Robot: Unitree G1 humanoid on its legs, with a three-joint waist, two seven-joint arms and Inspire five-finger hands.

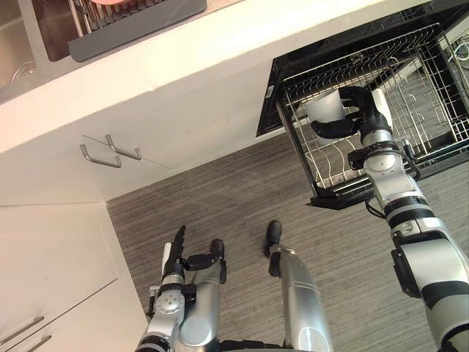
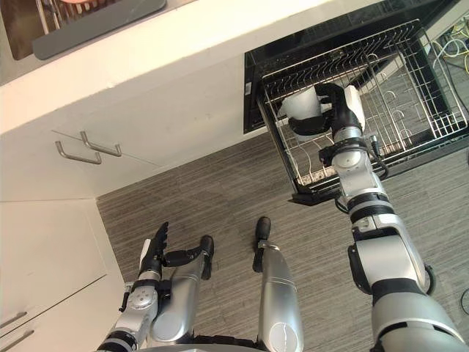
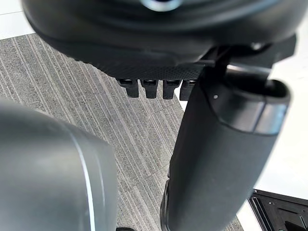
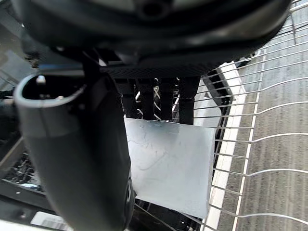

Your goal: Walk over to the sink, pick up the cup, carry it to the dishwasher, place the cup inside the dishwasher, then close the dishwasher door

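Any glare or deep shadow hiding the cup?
Left eye view: no; the white cylindrical cup, gripped by the right hand, stands out against the dark dishwasher cavity. Right wrist view: cup bright, well lit beyond the fingers, outline clear; the wire rack catches light without glare. Left hand open, low in left eye view.

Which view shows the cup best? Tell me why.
Left eye view: the cup shows clearly, gripped by the right hand at the dishwasher rack. Right eye view matches; right wrist view shows its white side partly behind the thumb.

Kitchen: white counter point(image 1: 220, 51), sink point(image 1: 18, 55), handled cabinets point(image 1: 168, 117), open dishwasher point(image 1: 344, 44) with wire rack point(image 1: 432, 110).
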